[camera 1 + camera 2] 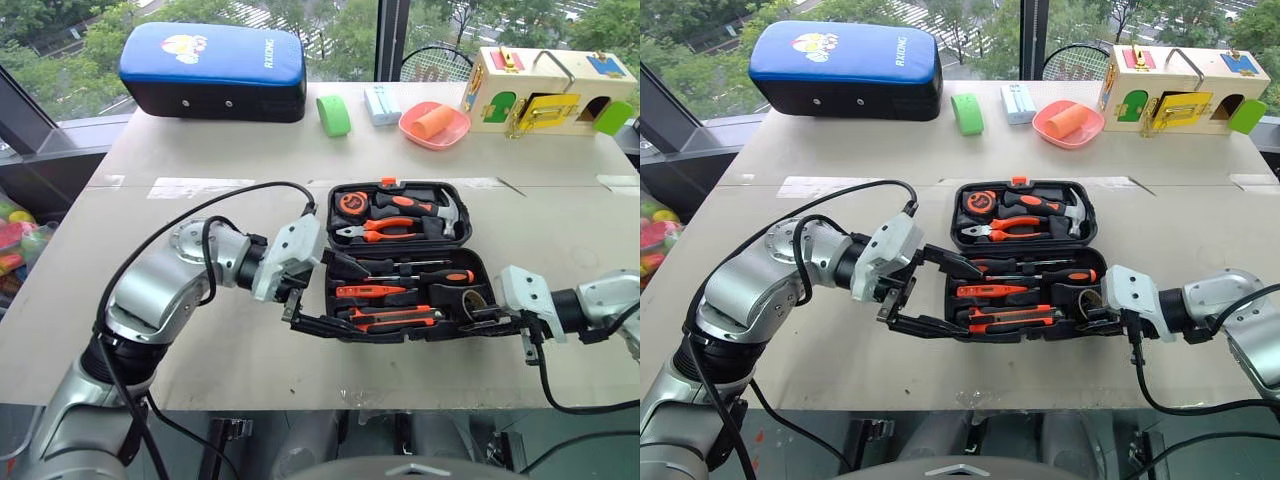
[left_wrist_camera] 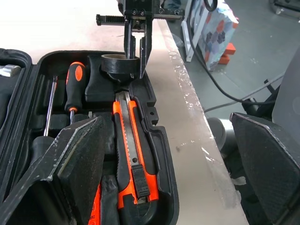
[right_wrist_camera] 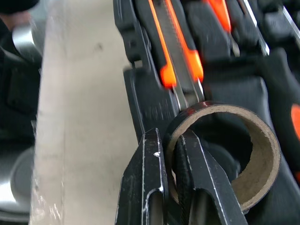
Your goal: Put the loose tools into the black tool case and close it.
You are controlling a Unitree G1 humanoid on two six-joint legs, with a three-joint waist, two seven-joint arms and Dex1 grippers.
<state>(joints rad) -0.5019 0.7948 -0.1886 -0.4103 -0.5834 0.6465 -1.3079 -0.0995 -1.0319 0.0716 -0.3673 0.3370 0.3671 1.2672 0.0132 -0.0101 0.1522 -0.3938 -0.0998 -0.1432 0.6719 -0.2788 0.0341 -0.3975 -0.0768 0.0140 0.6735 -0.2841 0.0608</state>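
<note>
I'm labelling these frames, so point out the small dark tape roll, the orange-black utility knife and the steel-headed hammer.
small dark tape roll (image 3: 255, 140), right wrist view, on its cardboard inner wall.
orange-black utility knife (image 2: 129, 140), left wrist view, mid-body along the metal strip.
steel-headed hammer (image 1: 455, 212), left eye view, on its steel head.

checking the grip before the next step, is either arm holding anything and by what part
The right gripper pinches the tape roll by its wall, over the tool case. The left gripper holds nothing.
</note>
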